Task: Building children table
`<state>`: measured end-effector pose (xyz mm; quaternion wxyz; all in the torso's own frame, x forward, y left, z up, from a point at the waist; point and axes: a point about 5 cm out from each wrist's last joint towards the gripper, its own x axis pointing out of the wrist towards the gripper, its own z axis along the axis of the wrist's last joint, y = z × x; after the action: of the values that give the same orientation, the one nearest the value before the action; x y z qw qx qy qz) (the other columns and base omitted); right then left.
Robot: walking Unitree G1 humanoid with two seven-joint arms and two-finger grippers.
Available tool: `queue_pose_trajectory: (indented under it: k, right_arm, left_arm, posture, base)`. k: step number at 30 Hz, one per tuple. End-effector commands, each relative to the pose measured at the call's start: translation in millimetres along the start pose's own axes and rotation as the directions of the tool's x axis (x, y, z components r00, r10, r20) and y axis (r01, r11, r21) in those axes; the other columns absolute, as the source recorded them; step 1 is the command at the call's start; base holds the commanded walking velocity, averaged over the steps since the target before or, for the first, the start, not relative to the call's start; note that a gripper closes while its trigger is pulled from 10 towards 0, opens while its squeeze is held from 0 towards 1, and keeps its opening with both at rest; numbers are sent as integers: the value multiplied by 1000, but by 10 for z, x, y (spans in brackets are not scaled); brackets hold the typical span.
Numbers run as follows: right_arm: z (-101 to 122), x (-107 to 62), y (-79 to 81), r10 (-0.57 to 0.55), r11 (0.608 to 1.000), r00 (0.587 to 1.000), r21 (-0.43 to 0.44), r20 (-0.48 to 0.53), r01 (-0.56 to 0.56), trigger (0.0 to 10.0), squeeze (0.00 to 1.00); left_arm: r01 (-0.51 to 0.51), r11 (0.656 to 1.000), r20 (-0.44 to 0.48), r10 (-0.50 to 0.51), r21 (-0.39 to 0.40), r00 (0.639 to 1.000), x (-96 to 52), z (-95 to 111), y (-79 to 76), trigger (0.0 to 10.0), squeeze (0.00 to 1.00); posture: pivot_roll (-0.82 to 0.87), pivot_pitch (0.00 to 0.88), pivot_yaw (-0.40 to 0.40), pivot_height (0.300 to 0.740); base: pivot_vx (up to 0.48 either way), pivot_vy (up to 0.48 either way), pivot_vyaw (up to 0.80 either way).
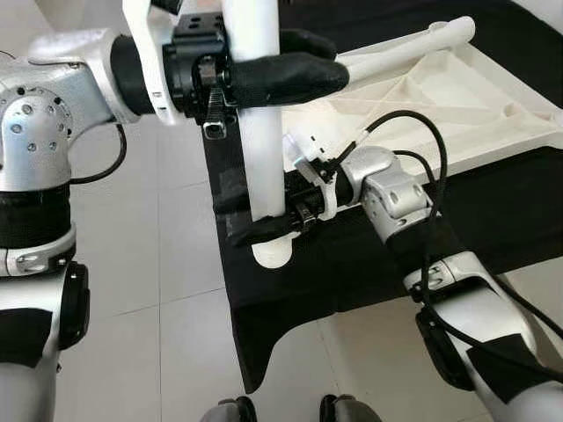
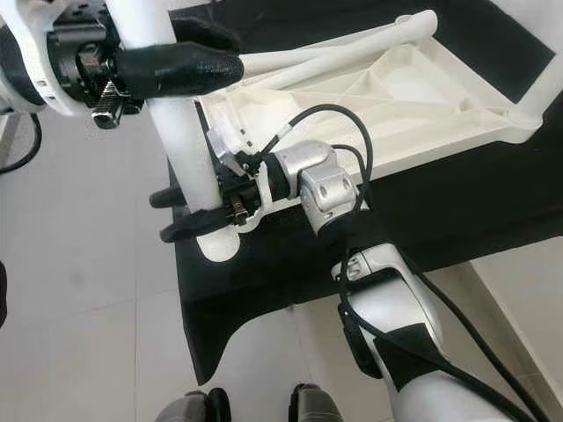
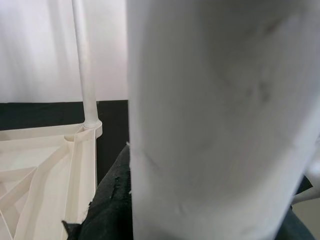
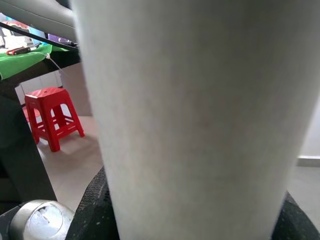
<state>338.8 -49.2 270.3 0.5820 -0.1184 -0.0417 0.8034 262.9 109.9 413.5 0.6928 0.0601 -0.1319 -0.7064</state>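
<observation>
An upright white table leg (image 1: 262,149) is held in the air with its lower end (image 1: 271,253) past the near corner of the upturned white tabletop (image 1: 457,97). My left gripper (image 1: 339,60) is shut on the leg high up, its black fingers (image 1: 290,77) wrapped around the leg from the left. My right gripper (image 2: 173,214) is shut on the same leg low down, just above its lower end. Close up, the leg (image 3: 215,125) fills most of the left wrist view, and the leg (image 4: 200,125) does the same in the right wrist view.
The tabletop lies ribbed side up on a black cloth (image 1: 352,272) over a pale tiled floor (image 1: 158,264). Another white leg (image 3: 85,60) stands fitted at a far corner. A red stool (image 4: 50,112) stands off to the side. My feet (image 1: 281,411) are at the cloth's near edge.
</observation>
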Motion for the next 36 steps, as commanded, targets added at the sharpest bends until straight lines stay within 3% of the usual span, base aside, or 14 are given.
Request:
queue_pose_trajectory:
  k: [1,2,7,9,15,18,20,21,23,25,28,33,34,36]
  right_arm:
    - [-18,50,-63,-61,998,998,-5,1,61,0,0]
    - [-25,20,-108,-124,992,992,-11,-4,124,0,0]
    - [-37,-116,-234,-318,948,948,-22,-18,317,0,0]
    - [-39,-285,-297,-452,892,892,-13,-7,452,0,0]
    - [-33,-399,-283,-465,885,885,-10,-5,465,0,0]
    - [-18,-428,-272,-447,895,895,-13,-2,446,0,0]
    - [-17,-477,-305,-473,881,881,-14,-9,473,0,0]
    - [-17,-477,-305,-473,881,881,-14,-9,473,0,0]
    - [-16,-510,-334,-506,862,862,-14,-8,506,0,0]
    - [-13,-518,-341,-515,857,857,-13,-5,514,0,0]
    - [25,-519,-346,-508,861,860,10,49,508,0,0]
    - [33,-503,-336,-491,871,867,16,80,491,0,0]
    - [31,-484,-328,-475,880,875,17,92,475,0,0]
    - [30,-443,-315,-443,896,890,14,107,444,0,0]
  left_arm:
    - [324,946,96,-320,-26,943,253,91,-269,0,0]
    - [259,966,113,-255,-21,960,257,112,-220,10000,1000]
    - [98,995,134,-98,5,986,142,165,-155,10000,1000]
    - [-118,993,108,116,14,987,-126,138,-132,10000,1000]
    - [-315,949,32,316,-32,948,-560,-45,-258,10000,1000]
    - [-363,928,-21,363,-83,932,-671,-210,-407,10000,1000]
    - [-451,869,-137,431,-203,892,-852,-806,-763,10000,1000]
    - [-451,869,-137,431,-203,892,-852,-806,-763,10000,1000]
    - [-500,817,-220,452,-286,864,-850,-1179,-1082,10000,1000]
    - [-512,801,-240,455,-310,857,-811,-1266,-1173,10000,1000]
    - [-554,754,-379,426,-352,821,-579,-1618,-1538,10000,1000]
    - [-610,710,-427,459,-351,779,-482,-1692,-1729,10000,1000]
    - [-639,696,-440,487,-326,755,-470,-1714,-1762,10000,24]
    - [-695,676,-474,541,-247,695,-498,-1759,-1785,10000,0]
  posture:
    - [-1,201,32,740]
    - [1,198,31,740]
    - [5,196,27,740]
    - [26,201,21,740]
    - [35,208,19,740]
    - [41,221,16,740]
    - [58,242,1,740]
    - [58,242,1,740]
    - [71,253,-6,740]
    - [71,253,-6,740]
    - [89,282,-6,740]
    - [94,295,-1,740]
    - [100,308,2,740]
    - [105,325,4,740]
  base:
    - [0,0,0]
    - [0,0,0]
    - [0,0,0]
    - [0,0,0]
    - [0,0,0]
    - [0,0,0]
    - [0,0,0]
    - [0,0,0]
    - [0,0,0]
    - [0,0,0]
    - [0,0,0]
    - [0,0,0]
    - [0,0,0]
    - [0,0,0]
